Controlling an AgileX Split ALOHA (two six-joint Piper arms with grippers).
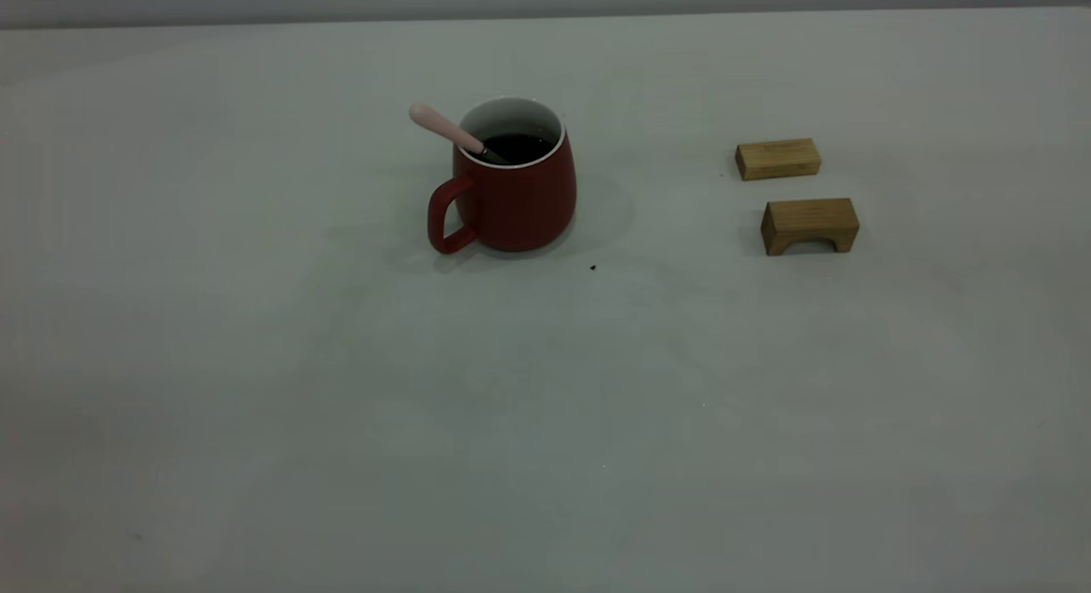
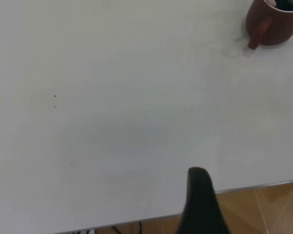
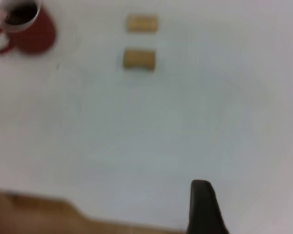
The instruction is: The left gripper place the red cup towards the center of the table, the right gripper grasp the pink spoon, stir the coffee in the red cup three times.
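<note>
table [image 1: 545, 423]: off-white, few dark specks | red cup [image 1: 514, 182]: upright, coffee [image 1: 516, 146], pink spoon [image 1: 450, 131] leaning inside | left gripper [image 2: 201, 204], right gripper [image 3: 203, 208]: off the cup, jaw opening cannot be told | two wooden blocks [image 1: 797, 192]: well right

**Table and what rests on it**

We see an off-white table [image 1: 358, 423] carrying the red cup [image 1: 520, 197], which stands upright near the middle with its handle toward the camera-left. Well to its right lie two tan wooden blocks, apart from each other: a plain bar [image 1: 777, 158] and an arched block [image 1: 810, 225]. A tiny dark speck [image 1: 592, 267] sits just beside the cup.
</note>
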